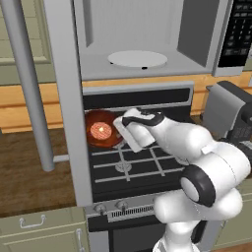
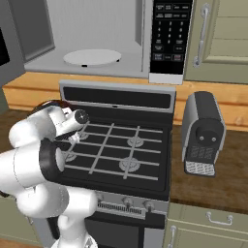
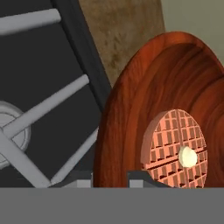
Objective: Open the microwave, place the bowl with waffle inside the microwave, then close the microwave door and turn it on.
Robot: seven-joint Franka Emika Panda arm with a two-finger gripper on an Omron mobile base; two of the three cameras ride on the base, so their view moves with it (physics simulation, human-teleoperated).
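Gripper [image 3: 110,178] jaws closed on bowl [image 1: 101,132] rim, holding bowl. Glossy, rigid, light; pinch rim. Waffle [image 3: 174,146] loose, keep level.

stove [image 2: 145,160]: black grates, between wooden tables | bowl [image 1: 93,140] with waffle [image 1: 101,131] at its back left corner | table [image 2: 227,186] right of stove: grey coffee machine near its back edge

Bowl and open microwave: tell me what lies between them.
In the left base view, the stove's black back panel and a strip of wooden wall stand between the bowl and the microwave above.
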